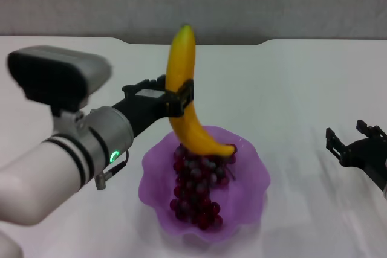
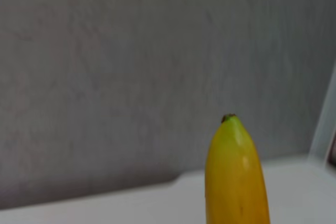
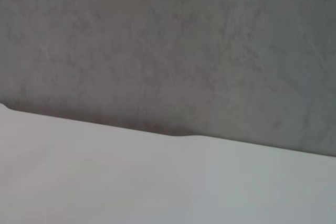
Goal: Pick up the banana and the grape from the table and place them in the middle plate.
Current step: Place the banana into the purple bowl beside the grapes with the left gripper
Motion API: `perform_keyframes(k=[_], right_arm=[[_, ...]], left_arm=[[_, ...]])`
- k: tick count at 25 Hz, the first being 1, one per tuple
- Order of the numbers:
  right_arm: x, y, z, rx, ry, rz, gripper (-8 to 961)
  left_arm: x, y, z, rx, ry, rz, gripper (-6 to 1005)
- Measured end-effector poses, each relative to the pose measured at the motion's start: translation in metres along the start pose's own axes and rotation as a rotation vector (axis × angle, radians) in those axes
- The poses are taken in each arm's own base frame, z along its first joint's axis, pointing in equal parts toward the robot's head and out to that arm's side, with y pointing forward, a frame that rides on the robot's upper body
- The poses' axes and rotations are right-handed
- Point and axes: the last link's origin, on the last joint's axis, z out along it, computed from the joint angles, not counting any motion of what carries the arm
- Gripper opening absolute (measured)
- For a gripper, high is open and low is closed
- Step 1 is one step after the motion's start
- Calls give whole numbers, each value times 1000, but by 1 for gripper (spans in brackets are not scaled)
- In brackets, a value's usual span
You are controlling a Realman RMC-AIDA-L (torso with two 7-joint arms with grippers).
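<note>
In the head view the yellow banana (image 1: 184,83) stands almost upright, its lower end hanging above the grape (image 1: 198,187) bunch inside the purple middle plate (image 1: 251,188). My left gripper (image 1: 180,98) is shut on the banana around its middle, reaching in from the left. The dark red grape bunch lies lengthwise in the plate. The left wrist view shows only the banana's green-tipped upper end (image 2: 236,174) against the wall. My right gripper (image 1: 355,138) is parked low at the right side of the table (image 1: 302,89), open, with nothing between its fingers.
The white table's notched far edge (image 1: 193,41) meets a grey wall behind. The right wrist view shows only bare tabletop (image 3: 157,182) and the wall.
</note>
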Motion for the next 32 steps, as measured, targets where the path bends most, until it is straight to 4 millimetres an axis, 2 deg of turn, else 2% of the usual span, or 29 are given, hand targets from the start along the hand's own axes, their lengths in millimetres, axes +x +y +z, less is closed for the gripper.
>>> perform_keyframes(k=[1, 4, 8, 9, 21, 32], right_arm=[[1, 0, 0, 1, 9, 0, 726], [2, 0, 0, 1, 13, 0, 725], [1, 2, 1, -5, 11, -1, 725], [1, 2, 1, -7, 10, -1, 725], [-1, 0, 3, -2, 10, -9, 726], [-3, 0, 4, -4, 7, -12, 725]], left_arm=[[0, -2, -3, -8, 32, -80, 542], [1, -5, -5, -12, 44, -170, 547], [-2, -11, -1, -11, 29, -235, 553], [-11, -13, 4, -12, -9, -249, 555], [-45, -3, 10, -31, -121, -205, 575], [-60, 15, 14, -67, -151, -54, 593]])
